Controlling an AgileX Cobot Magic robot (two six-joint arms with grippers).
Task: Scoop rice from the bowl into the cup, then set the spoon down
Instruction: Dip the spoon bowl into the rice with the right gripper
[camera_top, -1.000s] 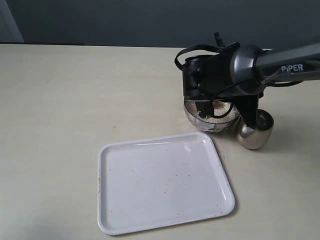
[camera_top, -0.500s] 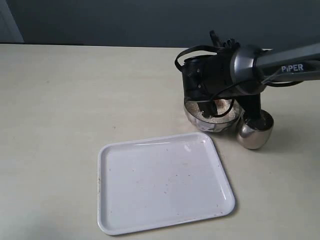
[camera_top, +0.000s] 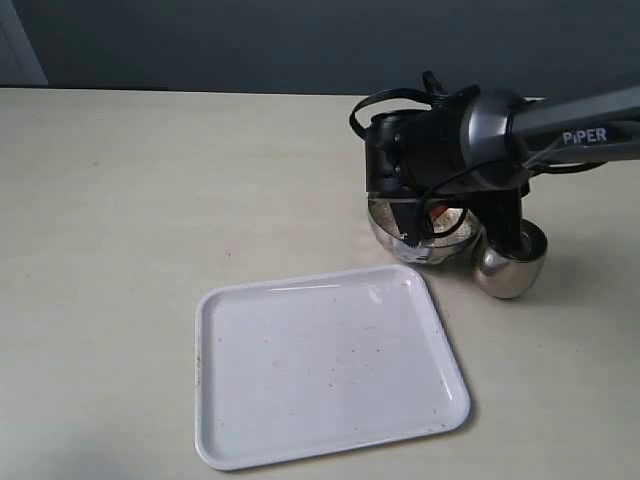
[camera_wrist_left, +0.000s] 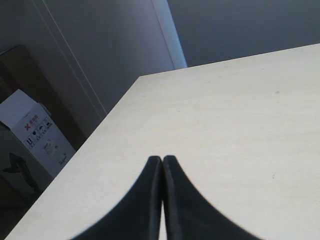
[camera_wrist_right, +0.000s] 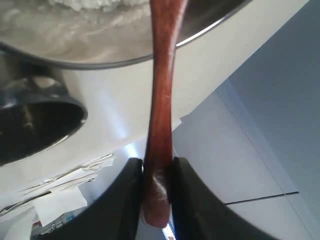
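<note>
Status: right gripper (camera_wrist_right: 158, 172) is pinching the wooden spoon (camera_wrist_right: 162, 95) near the far end of its handle, jaws tight on both sides. The handle runs over the rim into the steel bowl (camera_wrist_right: 60, 47). The spoon head is cropped out of the wrist view, so I can't tell if it's loaded. The rice (camera_wrist_right: 102, 5) is in the bowl. The steel cup (camera_top: 513, 263) stands just beside the bowl, on its right in the exterior view; whether they touch, and what's in the cup, can't tell. The left gripper (camera_wrist_left: 162, 161) is pressed together on nothing, over bare table (camera_wrist_left: 240, 115), out of the job. Reads as the scoop phase. To do it well: drive the head under the grains, level it before lifting, and clear the bowl rim before translating. The grip sits far from the head, so small wrist errors grow at the tip; go slow. The cup mouth is narrow and its body is rounded, so centre the head over the opening, roll the wrist gently and avoid nudging it. The white tray (camera_top: 330, 370) looks like the likely spot for the spoon afterwards.
</note>
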